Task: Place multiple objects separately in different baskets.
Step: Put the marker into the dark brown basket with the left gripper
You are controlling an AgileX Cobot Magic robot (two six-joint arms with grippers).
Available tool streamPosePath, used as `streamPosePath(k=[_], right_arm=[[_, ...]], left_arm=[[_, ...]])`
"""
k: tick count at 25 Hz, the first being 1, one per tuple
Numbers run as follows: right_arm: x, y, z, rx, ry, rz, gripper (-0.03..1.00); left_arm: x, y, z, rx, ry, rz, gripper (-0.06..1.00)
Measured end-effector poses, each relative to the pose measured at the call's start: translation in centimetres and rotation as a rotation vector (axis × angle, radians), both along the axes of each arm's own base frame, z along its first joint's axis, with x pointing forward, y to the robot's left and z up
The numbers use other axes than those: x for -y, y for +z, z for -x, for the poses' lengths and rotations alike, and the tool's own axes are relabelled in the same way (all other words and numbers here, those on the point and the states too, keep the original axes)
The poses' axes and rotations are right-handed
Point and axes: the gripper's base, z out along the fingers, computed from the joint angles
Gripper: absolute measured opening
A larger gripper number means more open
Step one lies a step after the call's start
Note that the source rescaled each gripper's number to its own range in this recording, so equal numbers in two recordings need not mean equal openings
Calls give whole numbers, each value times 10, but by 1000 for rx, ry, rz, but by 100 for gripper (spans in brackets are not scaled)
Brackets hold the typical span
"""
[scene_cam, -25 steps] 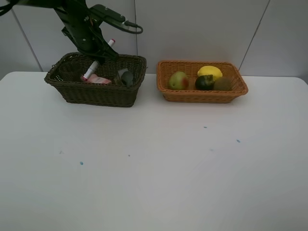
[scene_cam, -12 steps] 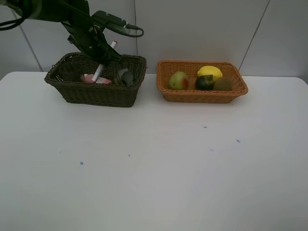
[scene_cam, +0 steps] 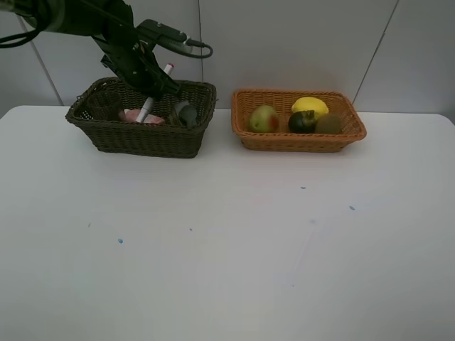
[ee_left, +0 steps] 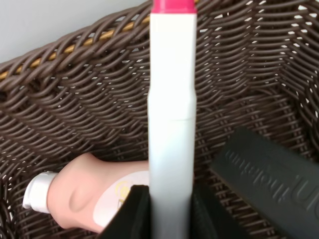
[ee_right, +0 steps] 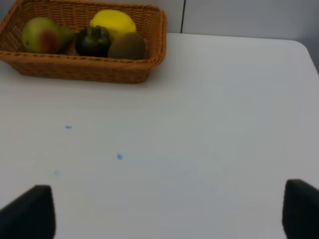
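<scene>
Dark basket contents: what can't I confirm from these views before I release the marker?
- Exterior high: basket front wall hides the floor; left gripper covers part of the marker.
- Left wrist: marker blocks the right end of the pink bottle; the dark bottle is cut off by the edge. Cup not identifiable.
- Right wrist: dark basket out of frame.

dark brown woven basket [scene_cam: 142,135], orange wicker basket [scene_cam: 298,139], yellow lemon [scene_cam: 310,106], white red-capped marker [ee_left: 172,114]
</scene>
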Motion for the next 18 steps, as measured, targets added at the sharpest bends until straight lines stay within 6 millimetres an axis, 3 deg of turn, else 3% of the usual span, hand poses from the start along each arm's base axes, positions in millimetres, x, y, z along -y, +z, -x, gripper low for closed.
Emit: streamPosePath(k=[3, 5, 7, 9, 18], right_arm=[[0, 0, 0, 0, 0, 0, 100], [0, 0, 0, 0, 0, 0, 100], [0, 0, 0, 0, 0, 0, 100], [0, 0, 0, 0, 0, 0, 100], [0, 0, 0, 0, 0, 0, 100]], left_arm=[[-1, -1, 2, -23, 11, -2, 18], [-1, -1, 2, -28, 14, -1, 33], [-1, -1, 2, -24, 17, 4, 56], [0, -1, 1, -12, 17, 12, 68], [2, -1, 1, -22, 32, 44, 73]])
